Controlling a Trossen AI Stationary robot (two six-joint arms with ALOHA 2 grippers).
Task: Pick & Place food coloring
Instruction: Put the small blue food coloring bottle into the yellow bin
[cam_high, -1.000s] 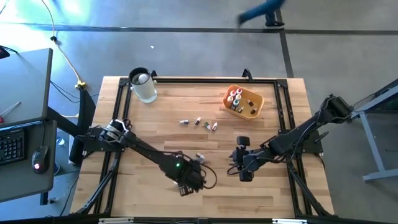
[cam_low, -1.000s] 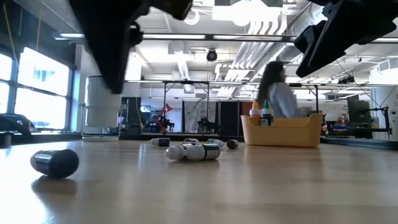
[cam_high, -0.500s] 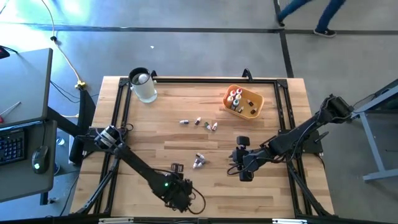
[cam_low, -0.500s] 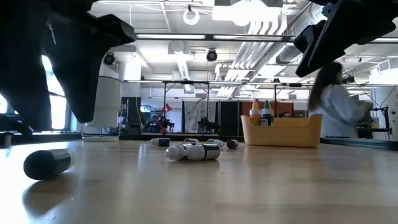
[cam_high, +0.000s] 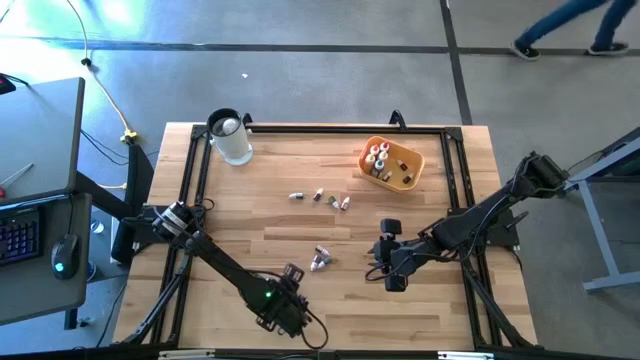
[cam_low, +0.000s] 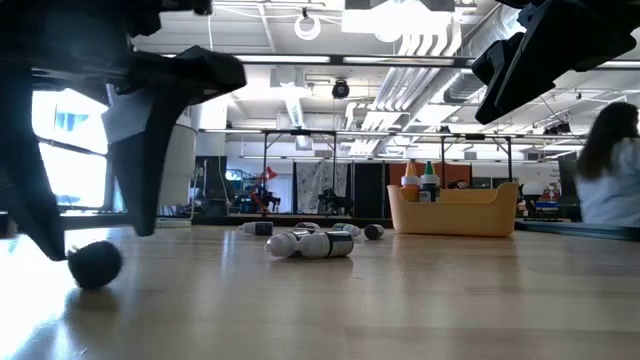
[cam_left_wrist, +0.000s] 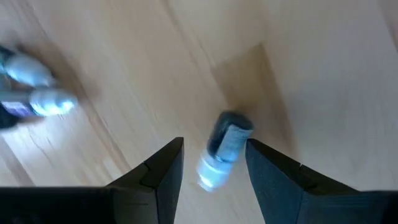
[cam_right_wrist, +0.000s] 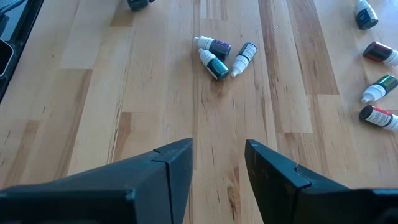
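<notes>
A wooden table (cam_high: 240, 210) is carrying the whole scene, with two dark arms reaching over it and a person (cam_low: 605, 170) passing in the room behind. A clear jar (cam_high: 232, 139) is standing near the far left corner, and an orange-yellow tray (cam_high: 408, 172) near the far right is holding several upright bottles (cam_high: 377, 157). The left gripper (cam_high: 284, 296) is hovering low at the near edge, fingers spread apart around a dark bottle (cam_left_wrist: 225, 148) that is lying on its side on the wood between them, not gripped. The right gripper (cam_high: 391, 256) is hanging above the table right of centre, fingers parted and holding nothing. Three bottles (cam_right_wrist: 221, 57) are lying clustered mid-table, and four more (cam_high: 321, 197) are strung out in a loose row beyond them.
</notes>
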